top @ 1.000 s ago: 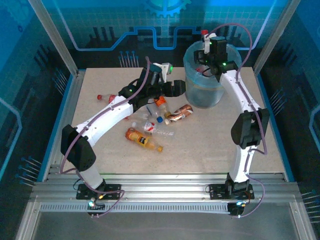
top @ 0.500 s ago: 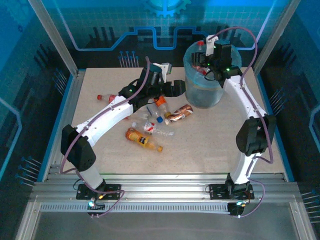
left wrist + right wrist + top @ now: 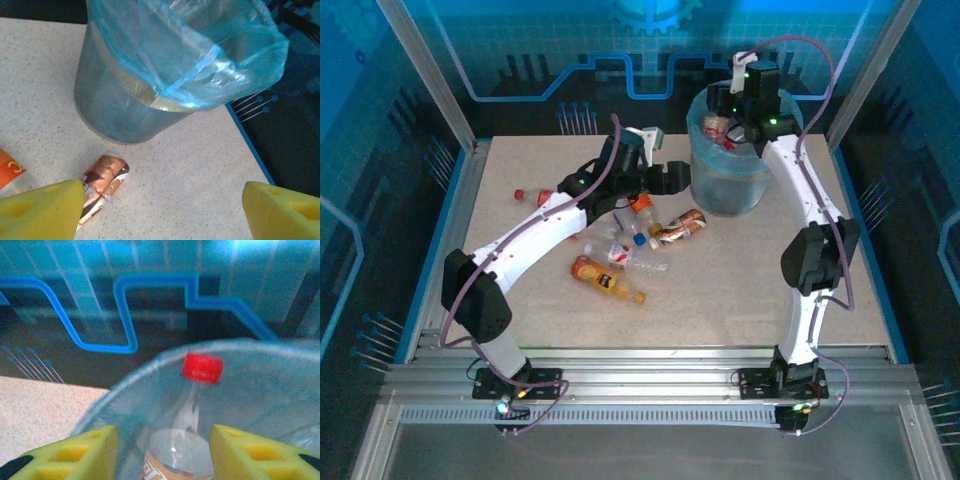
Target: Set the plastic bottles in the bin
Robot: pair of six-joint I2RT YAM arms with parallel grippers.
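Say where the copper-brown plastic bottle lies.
The copper-brown bottle lies on the table, in the top view just left of the round grey bin.

Your left arm (image 3: pixel 535 232) and right arm (image 3: pixel 803 195): white links, black joints.
Purplish cables trail both; yellow foam pads (image 3: pixel 40 210) on fingers.

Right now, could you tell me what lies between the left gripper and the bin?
In the left wrist view, a brown-labelled bottle lies between the left gripper and the bin; the rest of that stretch is bare tabletop.
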